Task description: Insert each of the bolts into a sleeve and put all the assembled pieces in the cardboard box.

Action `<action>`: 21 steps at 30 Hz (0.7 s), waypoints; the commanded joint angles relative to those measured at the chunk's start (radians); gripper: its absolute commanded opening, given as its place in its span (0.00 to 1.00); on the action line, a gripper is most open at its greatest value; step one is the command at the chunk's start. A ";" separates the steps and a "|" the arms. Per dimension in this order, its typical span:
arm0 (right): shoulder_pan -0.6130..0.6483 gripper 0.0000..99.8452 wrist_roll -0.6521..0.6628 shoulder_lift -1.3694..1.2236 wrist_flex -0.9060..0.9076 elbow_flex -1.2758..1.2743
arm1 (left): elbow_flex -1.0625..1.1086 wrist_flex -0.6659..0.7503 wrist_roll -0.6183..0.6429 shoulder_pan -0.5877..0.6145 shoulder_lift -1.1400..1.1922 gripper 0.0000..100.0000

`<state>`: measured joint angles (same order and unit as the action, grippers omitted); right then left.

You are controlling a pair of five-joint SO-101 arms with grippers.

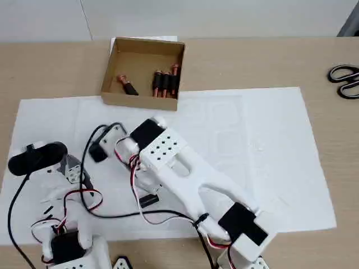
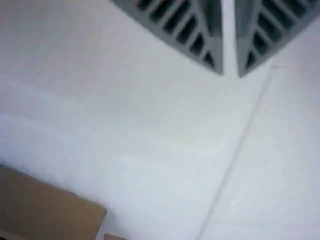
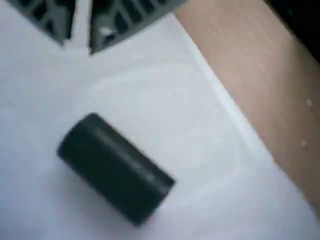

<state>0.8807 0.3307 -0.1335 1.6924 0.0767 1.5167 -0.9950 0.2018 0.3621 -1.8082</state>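
Your left gripper (image 2: 231,70): fingers drawn together, just a thin slit between the tips, nothing in it, hanging over the white paper (image 2: 150,130). A straight crease (image 2: 233,160) runs across the paper under it. A brown patch (image 2: 45,207) sits past the paper's edge in that wrist view; can't tell if it's box or tabletop. Your right gripper (image 3: 77,46): same, fingers together with a narrow slit, holding nothing. Near its tips a black sleeve (image 3: 115,167) lies on its side on the paper, apart from the fingers. It's close to the paper's edge, with the bare wooden tabletop (image 3: 260,90) just beside. From the high view, a white arm (image 1: 185,168) stretches from the near edge of the tabletop, right of middle, diagonally across the paper toward the cardboard box (image 1: 137,101), its front end short of the box's near wall. A second arm (image 1: 70,249) is folded up at the near left corner. Can't tell you which of the two is left and which is right. The box sits at the far edge of the tabletop, left of middle, its near wall at the paper's far edge. Inside, three assembled pieces (image 1: 165,84) lie side by side, touching, by the right wall. A fourth piece (image 1: 127,85) lies tilted nearer the left wall, apart from them. Scissors (image 1: 343,81) lie at the right edge, toward the far right corner, off the paper.
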 commanded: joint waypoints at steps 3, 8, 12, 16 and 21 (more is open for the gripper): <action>0.074 0.03 0.143 0.054 -0.007 0.002 | -0.044 -0.005 -0.006 -0.006 -0.008 0.01; 0.090 0.08 0.181 0.050 -0.007 0.003 | -0.044 -0.012 -0.086 0.023 -0.008 0.01; 0.079 0.13 0.180 0.050 -0.007 0.003 | -0.045 -0.032 -0.253 0.193 -0.008 0.01; 0.077 0.13 0.176 0.050 -0.019 0.003 | -0.045 -0.002 -0.284 0.422 -0.008 0.01; 0.079 0.13 0.175 0.048 -0.058 0.000 | -0.044 -0.005 -0.282 0.614 -0.008 0.01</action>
<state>0.9559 0.5010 -0.1289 1.6617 0.0752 1.5152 -1.0180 -0.0760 0.8807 -1.8098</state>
